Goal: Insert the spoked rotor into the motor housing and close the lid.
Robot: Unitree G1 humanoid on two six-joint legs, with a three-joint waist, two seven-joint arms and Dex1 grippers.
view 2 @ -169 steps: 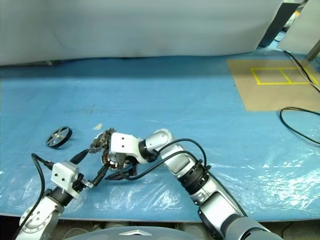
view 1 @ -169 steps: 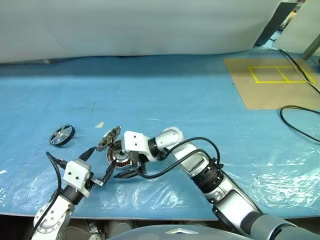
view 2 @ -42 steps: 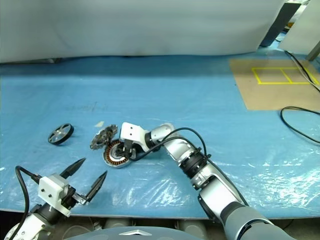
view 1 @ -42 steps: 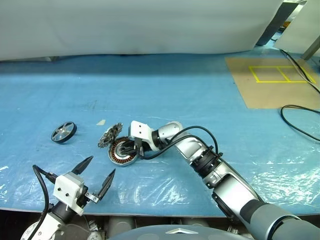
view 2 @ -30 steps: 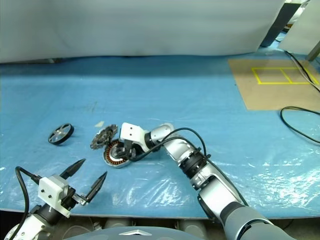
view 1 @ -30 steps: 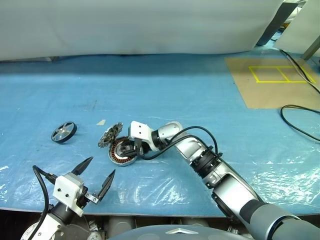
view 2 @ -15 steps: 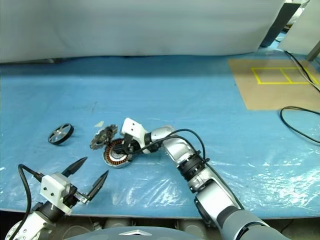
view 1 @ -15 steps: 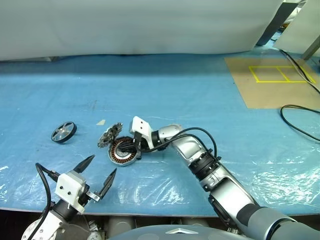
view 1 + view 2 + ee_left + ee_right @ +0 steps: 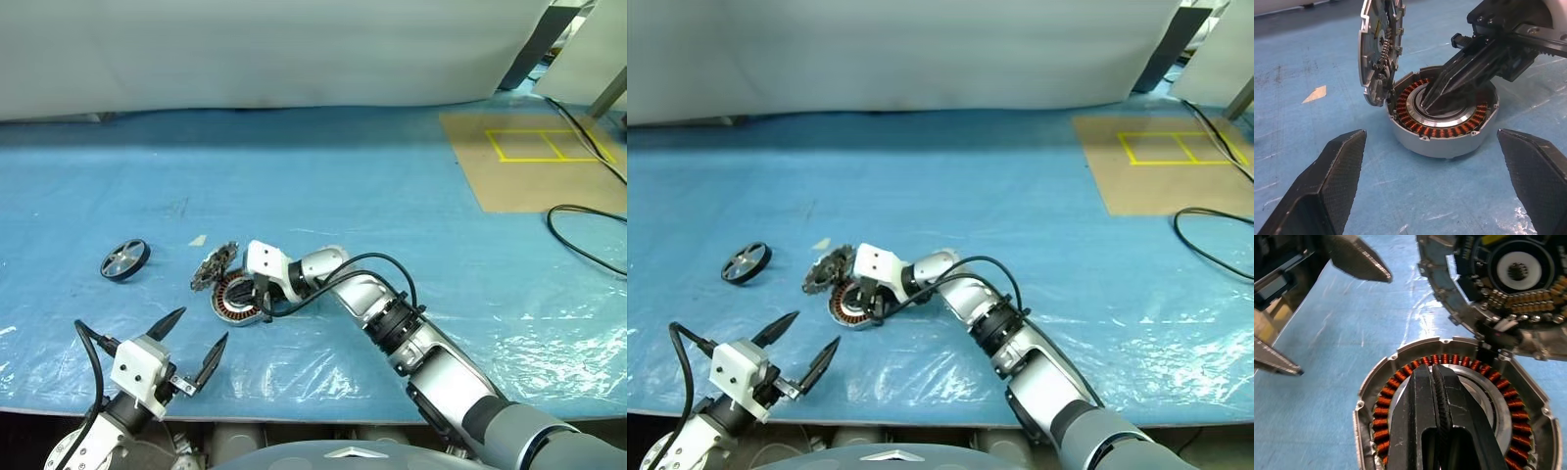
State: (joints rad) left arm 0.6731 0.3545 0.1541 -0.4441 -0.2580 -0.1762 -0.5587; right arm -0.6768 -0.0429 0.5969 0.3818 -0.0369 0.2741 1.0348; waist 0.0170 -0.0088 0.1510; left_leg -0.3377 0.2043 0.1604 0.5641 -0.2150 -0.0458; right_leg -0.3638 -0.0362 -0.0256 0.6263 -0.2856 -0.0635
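Observation:
The motor housing (image 9: 230, 297) lies on the blue sheet, its copper windings around a silver centre showing in the left wrist view (image 9: 1442, 128). The lid (image 9: 215, 266), a notched grey disc, stands upright at the housing's far-left rim. My right gripper (image 9: 259, 305) is shut with nothing held, and its fingertips (image 9: 1432, 374) rest on the housing's silver centre. The spoked rotor (image 9: 124, 259) lies flat to the left, apart from both grippers. Near the table's front edge, my left gripper (image 9: 204, 324) is open and points at the housing.
A scrap of pale tape (image 9: 198, 240) lies behind the lid. At the far right a brown board (image 9: 534, 162) bears yellow lines, and a black cable (image 9: 578, 240) loops in front of it. A white sheet (image 9: 274, 49) closes off the back.
The right gripper's fingers have shut over the housing's centre and its wrist block has dipped slightly. Several seconds ago the left gripper was at the housing; over the last second it stayed at the front edge.

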